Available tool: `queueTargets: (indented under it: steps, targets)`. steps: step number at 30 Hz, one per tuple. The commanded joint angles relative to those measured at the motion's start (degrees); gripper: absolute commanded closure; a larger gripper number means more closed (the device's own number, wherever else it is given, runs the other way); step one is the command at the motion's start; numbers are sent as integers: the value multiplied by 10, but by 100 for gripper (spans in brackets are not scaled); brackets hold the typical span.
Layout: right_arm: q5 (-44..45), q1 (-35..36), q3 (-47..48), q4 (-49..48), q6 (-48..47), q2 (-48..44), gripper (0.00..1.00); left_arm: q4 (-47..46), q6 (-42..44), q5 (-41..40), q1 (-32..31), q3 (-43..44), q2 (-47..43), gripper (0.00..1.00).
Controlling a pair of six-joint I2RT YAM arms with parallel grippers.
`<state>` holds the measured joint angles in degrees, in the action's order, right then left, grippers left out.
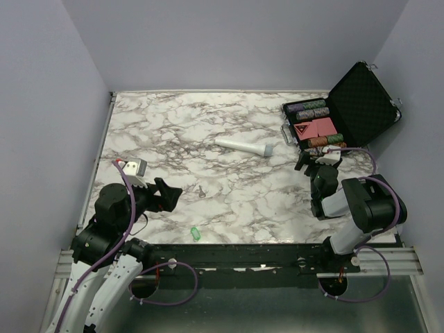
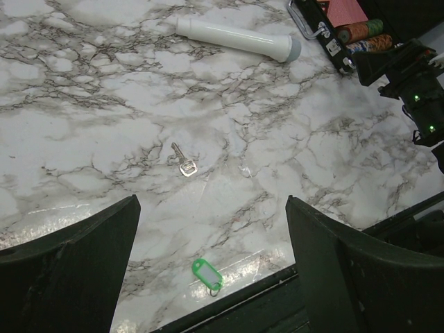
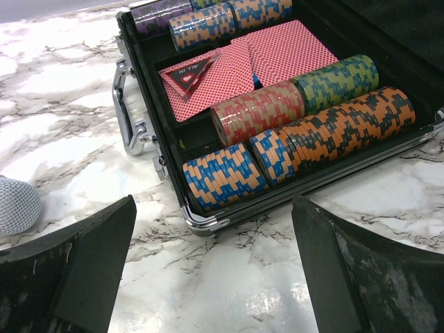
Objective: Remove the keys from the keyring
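A small grey key (image 2: 183,161) lies flat on the marble table, seen from above as the key (image 1: 200,190). Apart from it, near the table's front edge, lies the green keyring (image 2: 207,275) with its thin metal ring; from above the keyring (image 1: 195,233) is a green speck. My left gripper (image 2: 211,263) hangs open above the table, the keyring between its fingers' lines and below them, nothing held. At the left, the left gripper (image 1: 166,195) points right. My right gripper (image 3: 211,270) is open and empty before the poker case; in the top view the right gripper (image 1: 313,161) is at the right.
A long white cylinder (image 1: 243,146) lies mid-table. An open black case (image 1: 361,104) with poker chips (image 3: 277,132) and red cards stands at the back right, its metal handle (image 3: 128,111) facing left. The table's black front edge (image 2: 277,291) runs just below the keyring.
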<state>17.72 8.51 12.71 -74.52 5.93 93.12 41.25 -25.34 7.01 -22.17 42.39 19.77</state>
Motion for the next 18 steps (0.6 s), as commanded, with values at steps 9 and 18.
queueTargets:
  steps: [9, 18]
  targets:
    - [14, -3, -1, -48, 0, 7, 0, 5, -7, -26, 3, 5, -6, 6]
    - [14, -5, -1, -47, 0, 7, 0, 10, -6, -41, 3, 11, -16, 3]
